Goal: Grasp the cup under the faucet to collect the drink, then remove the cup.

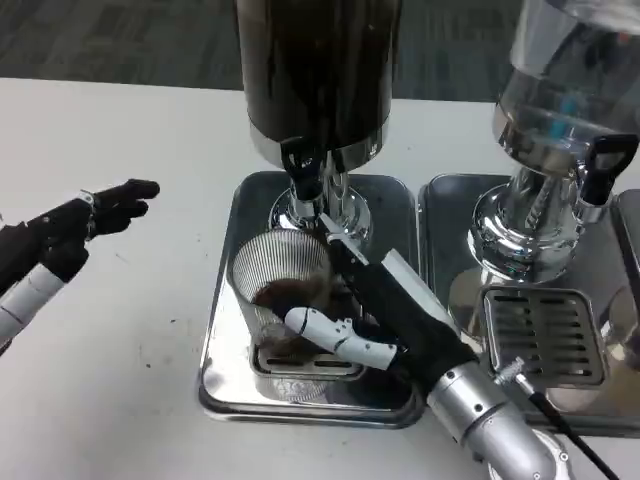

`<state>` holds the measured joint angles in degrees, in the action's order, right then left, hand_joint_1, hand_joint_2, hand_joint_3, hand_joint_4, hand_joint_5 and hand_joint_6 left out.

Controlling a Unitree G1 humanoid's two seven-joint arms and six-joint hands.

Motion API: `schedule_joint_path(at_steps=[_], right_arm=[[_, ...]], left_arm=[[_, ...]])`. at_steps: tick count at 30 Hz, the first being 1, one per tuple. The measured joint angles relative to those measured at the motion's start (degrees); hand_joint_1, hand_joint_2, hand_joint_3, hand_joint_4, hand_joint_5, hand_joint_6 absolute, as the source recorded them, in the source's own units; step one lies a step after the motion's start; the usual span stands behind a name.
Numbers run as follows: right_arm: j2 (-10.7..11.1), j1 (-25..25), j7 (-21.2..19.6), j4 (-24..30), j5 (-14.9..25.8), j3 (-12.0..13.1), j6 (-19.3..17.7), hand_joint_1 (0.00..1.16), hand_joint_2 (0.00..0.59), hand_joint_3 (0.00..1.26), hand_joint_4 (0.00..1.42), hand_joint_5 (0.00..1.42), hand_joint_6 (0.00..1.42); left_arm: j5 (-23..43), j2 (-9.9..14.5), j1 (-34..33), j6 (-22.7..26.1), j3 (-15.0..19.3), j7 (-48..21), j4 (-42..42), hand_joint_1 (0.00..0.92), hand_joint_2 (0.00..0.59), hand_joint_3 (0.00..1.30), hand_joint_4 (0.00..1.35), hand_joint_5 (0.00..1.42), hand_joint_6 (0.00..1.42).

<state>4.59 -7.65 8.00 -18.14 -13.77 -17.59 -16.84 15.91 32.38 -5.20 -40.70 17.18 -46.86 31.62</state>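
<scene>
right hand [385, 315] grips the ribbed clear cup [282, 290] holding dark drink; left hand [85, 225] spread, holding nothing.

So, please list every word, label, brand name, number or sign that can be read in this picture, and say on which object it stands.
None: no readable text stands on any object here.
The dark dispenser, the clear dispenser, the ribbed cup held by the right hand, the metal trays and the left hand show no lettering.
</scene>
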Motion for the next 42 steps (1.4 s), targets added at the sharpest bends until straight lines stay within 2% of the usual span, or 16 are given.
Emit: schedule_joint_path(at_steps=[1, 5, 12, 21, 28, 42], right_arm=[[0.05, -0.08, 0.04, 0.00, -0.24, -0.20, 0.01, 0.55, 0.198, 0.00, 0.00, 0.00, 0.00], [0.20, -0.68, 0.05, -0.25, -1.39, -1.15, 0.02, 0.58, 0.196, 0.00, 0.00, 0.00, 0.00], [0.11, -0.98, 0.03, -1.72, -2.15, -1.37, 0.02, 0.59, 0.196, 0.00, 0.00, 0.00, 0.00], [-0.07, -0.96, -1.01, -1.63, -2.93, -1.37, 0.08, 0.55, 0.207, 0.00, 0.00, 0.00, 0.00], [-0.11, -0.13, -3.83, 0.12, -6.05, -1.92, 0.70, 0.54, 0.205, 0.00, 0.00, 0.00, 0.00], [-0.29, 0.08, -4.13, 0.61, -6.12, -3.11, 1.61, 0.51, 0.206, 0.00, 0.00, 0.00, 0.00]], left_arm=[[0.00, 0.02, 0.01, 0.07, 0.01, 0.00, 0.00, 0.000, 0.100, 0.25, 0.14, 0.15, 0.14], [0.00, 0.08, 0.06, 0.24, 0.10, 0.00, 0.02, 0.000, 0.099, 0.26, 0.15, 0.15, 0.14], [0.00, 0.46, 0.13, 0.56, 0.25, 0.00, 0.47, 0.000, 0.095, 0.26, 0.16, 0.16, 0.15], [0.00, 0.81, 0.13, 0.61, 0.26, 0.00, 0.80, 0.000, 0.090, 0.27, 0.17, 0.17, 0.16], [0.00, 0.91, 0.13, 0.61, 0.27, 0.00, 1.04, 0.000, 0.091, 0.28, 0.19, 0.18, 0.16], [0.00, 1.16, 0.21, 0.66, 0.28, 0.00, 1.04, 0.000, 0.102, 0.28, 0.19, 0.19, 0.16]])
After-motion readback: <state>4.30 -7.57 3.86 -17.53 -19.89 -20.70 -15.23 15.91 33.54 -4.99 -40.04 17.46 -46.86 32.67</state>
